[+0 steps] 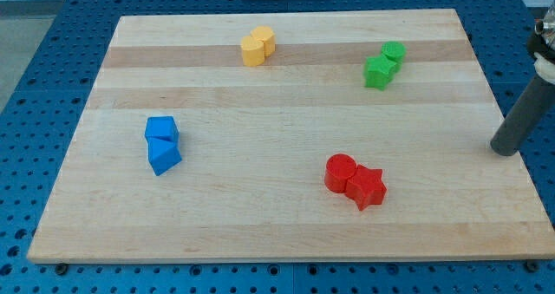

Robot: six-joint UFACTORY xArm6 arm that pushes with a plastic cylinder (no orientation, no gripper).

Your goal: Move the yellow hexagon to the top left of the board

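Observation:
Two yellow blocks sit together near the view's top centre: a yellow hexagon (265, 39) and a second yellow block (252, 51) touching its lower left. My tip (504, 149) rests at the board's right edge, far to the right of and below the yellow blocks, touching no block. The closest block to it is the red star, to its left and a little below.
The wooden board (286, 216) lies on a blue perforated table. A green pair (384, 64) sits at the upper right. Two blue blocks (162, 143) sit at the left. A red cylinder (340, 172) and red star (366, 187) sit at the lower centre right.

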